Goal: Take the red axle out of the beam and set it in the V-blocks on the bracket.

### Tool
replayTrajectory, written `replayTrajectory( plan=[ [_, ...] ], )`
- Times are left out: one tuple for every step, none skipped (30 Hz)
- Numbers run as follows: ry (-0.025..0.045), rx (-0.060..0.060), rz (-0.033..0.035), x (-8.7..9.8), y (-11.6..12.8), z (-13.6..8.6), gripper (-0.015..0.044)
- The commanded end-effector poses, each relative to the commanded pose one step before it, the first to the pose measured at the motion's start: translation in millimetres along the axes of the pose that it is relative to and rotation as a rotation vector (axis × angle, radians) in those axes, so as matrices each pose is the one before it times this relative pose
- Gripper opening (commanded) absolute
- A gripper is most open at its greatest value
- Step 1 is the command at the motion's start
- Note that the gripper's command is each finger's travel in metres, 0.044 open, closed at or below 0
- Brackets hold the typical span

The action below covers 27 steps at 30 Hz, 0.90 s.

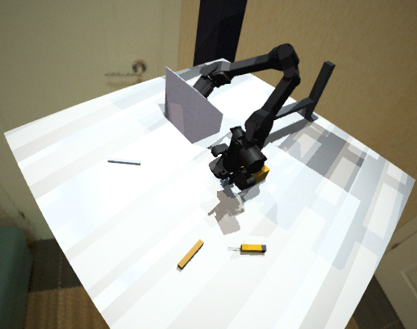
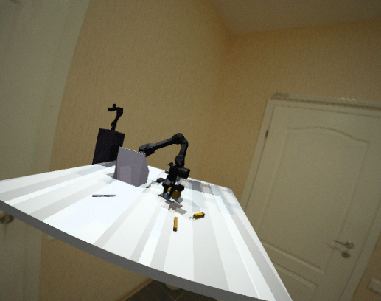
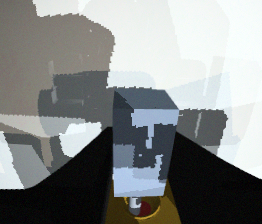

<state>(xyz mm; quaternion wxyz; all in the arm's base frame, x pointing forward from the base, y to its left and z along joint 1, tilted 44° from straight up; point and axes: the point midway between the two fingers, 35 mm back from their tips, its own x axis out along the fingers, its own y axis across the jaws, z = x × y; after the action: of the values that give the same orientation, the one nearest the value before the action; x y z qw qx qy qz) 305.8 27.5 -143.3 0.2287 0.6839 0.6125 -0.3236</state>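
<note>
My gripper (image 1: 227, 179) (image 2: 167, 193) (image 3: 138, 133) is shut on a blue-grey block tool with a thin pale pin, pointing down. The yellow block (image 1: 264, 172) (image 2: 177, 192) (image 3: 168, 214), seemingly the beam, stands on the table beside and partly behind the gripper. In the wrist view the pin's end is at the block's round hole, towards its left side. The red axle's end (image 3: 144, 209) shows inside that hole. Whether the pin touches it cannot be told. No V-blocks can be made out.
A mauve panel (image 1: 190, 109) (image 2: 131, 167) stands near the arm's base. A dark frame with an upright (image 1: 323, 85) is behind the arm. A grey rod (image 1: 124, 162) (image 2: 104, 195), an orange bar (image 1: 190, 254) (image 2: 175, 223) and a yellow pronged tool (image 1: 252, 248) (image 2: 198, 215) lie on the table.
</note>
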Motion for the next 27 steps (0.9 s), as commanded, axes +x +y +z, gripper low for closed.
replayTrajectory(
  plan=[
    [0.00589,-0.0062,0.00281,-0.21,0.37,-10.57,0.0000],
    [0.00019,0.0000,-0.00007,0.03,-0.25,-1.65,0.0000],
    [0.00020,0.0000,-0.00007,0.03,-0.26,-1.65,0.0000],
    [0.00022,0.0000,-0.00008,0.03,-0.27,-1.65,0.0000],
    [0.00023,0.0000,-0.00008,0.03,-0.28,-1.65,0.0000],
    [0.00024,0.0000,-0.00009,0.03,-0.29,-1.65,0.0000],
    [0.00025,0.0000,-0.00009,0.04,-0.30,-1.65,0.0000],
    [0.00017,0.0000,-0.00006,0.02,-0.20,-1.07,0.0000],
    [0.00012,0.0000,-0.00005,0.02,-0.14,-0.75,0.0000],
    [0.00008,0.0000,-0.00003,0.01,-0.09,-0.47,0.0000],
    [0.00003,0.0000,-0.00001,0.00,-0.03,-0.17,0.0000],
    [0.00000,0.0000,0.00000,0.00,0.00,0.00,0.0000],
    [0.00000,0.0000,0.00000,0.00,0.00,0.00,0.0000],
    [0.00000,0.0000,0.00000,0.00,0.00,0.00,0.0000],
    [0.00000,0.0000,0.00000,0.00,0.00,0.00,0.0000],
    [0.00000,0.0000,0.00000,0.00,0.00,0.00,0.0000],
    [0.00000,0.0000,0.00000,0.00,0.00,0.00,0.0000],
    [0.00000,0.0000,0.00000,0.00,0.00,0.00,0.0000],
    [0.00000,0.0000,0.00000,0.00,0.00,0.00,0.0000],
    [0.00000,0.0000,0.00000,0.00,0.00,0.00,0.0000],
    [0.00000,0.0000,0.00000,0.00,0.00,0.00,0.0000],
    [0.00000,0.0000,0.00000,0.00,0.00,0.00,0.0000],
    [0.00000,0.0000,0.00000,0.00,0.00,0.00,0.0000],
    [0.00000,0.0000,0.00000,0.00,0.00,0.00,0.0000],
    [-0.00016,0.0000,0.00006,-0.03,0.19,0.84,0.0000],
    [-0.00032,0.0000,0.00012,-0.06,0.38,1.71,0.0000],
    [-0.00046,0.0000,0.00018,-0.09,0.56,2.65,0.0000]
  ],
)
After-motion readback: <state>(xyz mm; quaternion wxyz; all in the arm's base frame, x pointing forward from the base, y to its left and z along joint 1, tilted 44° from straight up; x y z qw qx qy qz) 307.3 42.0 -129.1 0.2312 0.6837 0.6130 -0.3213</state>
